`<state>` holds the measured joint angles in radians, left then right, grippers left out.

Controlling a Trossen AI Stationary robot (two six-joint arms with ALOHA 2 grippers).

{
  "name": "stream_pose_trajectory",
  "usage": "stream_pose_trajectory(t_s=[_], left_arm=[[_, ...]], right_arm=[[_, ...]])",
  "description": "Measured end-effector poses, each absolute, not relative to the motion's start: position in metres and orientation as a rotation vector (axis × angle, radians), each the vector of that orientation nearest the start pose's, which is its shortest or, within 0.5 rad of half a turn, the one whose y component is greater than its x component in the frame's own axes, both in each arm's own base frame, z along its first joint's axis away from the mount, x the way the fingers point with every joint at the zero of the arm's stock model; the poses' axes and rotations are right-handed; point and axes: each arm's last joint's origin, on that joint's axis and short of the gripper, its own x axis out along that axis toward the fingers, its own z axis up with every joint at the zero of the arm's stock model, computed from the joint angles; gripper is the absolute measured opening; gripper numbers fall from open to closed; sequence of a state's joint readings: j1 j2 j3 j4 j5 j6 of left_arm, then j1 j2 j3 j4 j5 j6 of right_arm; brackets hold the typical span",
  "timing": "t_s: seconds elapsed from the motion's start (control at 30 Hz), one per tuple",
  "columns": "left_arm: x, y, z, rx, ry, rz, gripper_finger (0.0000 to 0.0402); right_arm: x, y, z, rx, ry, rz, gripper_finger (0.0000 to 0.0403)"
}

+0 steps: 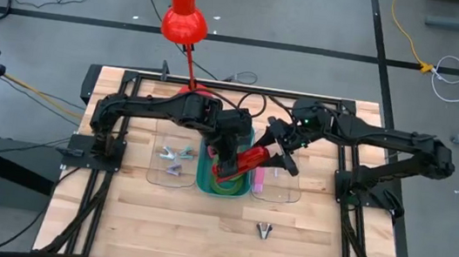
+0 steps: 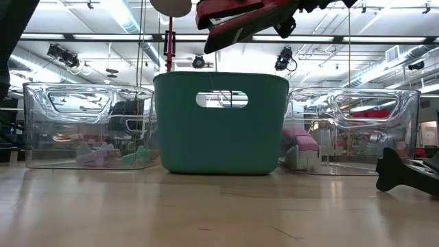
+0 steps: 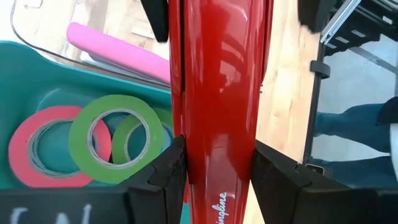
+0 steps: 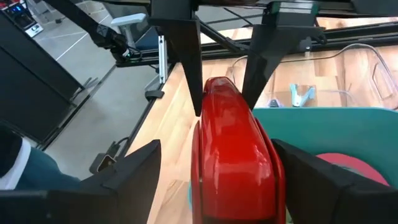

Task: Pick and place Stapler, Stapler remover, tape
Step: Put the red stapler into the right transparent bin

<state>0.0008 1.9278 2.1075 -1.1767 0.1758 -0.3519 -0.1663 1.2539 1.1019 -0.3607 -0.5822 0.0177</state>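
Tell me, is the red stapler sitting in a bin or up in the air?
Up in the air. The stapler hangs above the green bin, clamped by the left gripper.

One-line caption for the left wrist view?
Left gripper clamps the red stapler above the teal bin holding green and pink tape rolls.

One red stapler [image 1: 249, 160] is seen. Three bins are counted: one teal bin [image 2: 219, 123] between two clear bins [image 2: 89, 127]. Three tape rolls [image 3: 112, 146] are counted in the teal one, two green and one pink. One staple remover [image 1: 263, 230] lies on the near table.
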Motion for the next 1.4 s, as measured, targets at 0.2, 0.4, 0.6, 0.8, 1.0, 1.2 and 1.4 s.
stream_pose_trajectory(t_s=[0.2, 0.4, 0.6, 0.8, 1.0, 1.2, 1.4], left_arm=[[0.3949, -0.0044, 0.3729, -0.417, 1.015, 0.008, 0.0157], [0.3949, -0.0044, 0.3730, -0.417, 1.014, 0.008, 0.0155], [0.3953, -0.0049, 0.3732, -0.420, 1.011, 0.002, 0.0157], [0.3951, -0.0047, 0.3731, -0.427, 1.013, 0.008, 0.0154], [0.3954, -0.0047, 0.3733, -0.424, 1.009, 0.010, 0.0156], [0.3960, -0.0046, 0.3736, -0.426, 1.002, 0.009, 0.0175], [0.3981, -0.0037, 0.3759, -0.429, 0.970, -0.003, 0.0207]], right_arm=[[0.2693, -0.0256, 0.3318, 0.189, 0.482, 0.378, 0.0284], [0.2689, -0.0254, 0.3310, 0.193, 0.491, 0.376, 0.0258], [0.2684, -0.0251, 0.3306, 0.210, 0.499, 0.385, 0.0202], [0.2682, -0.0250, 0.3306, 0.210, 0.500, 0.385, 0.0174], [0.2679, -0.0249, 0.3300, 0.194, 0.502, 0.392, 0.0190], [0.2674, -0.0248, 0.3299, 0.181, 0.503, 0.399, 0.0173], [0.2659, -0.0236, 0.3259, 0.183, 0.536, 0.417, 0.0173]])
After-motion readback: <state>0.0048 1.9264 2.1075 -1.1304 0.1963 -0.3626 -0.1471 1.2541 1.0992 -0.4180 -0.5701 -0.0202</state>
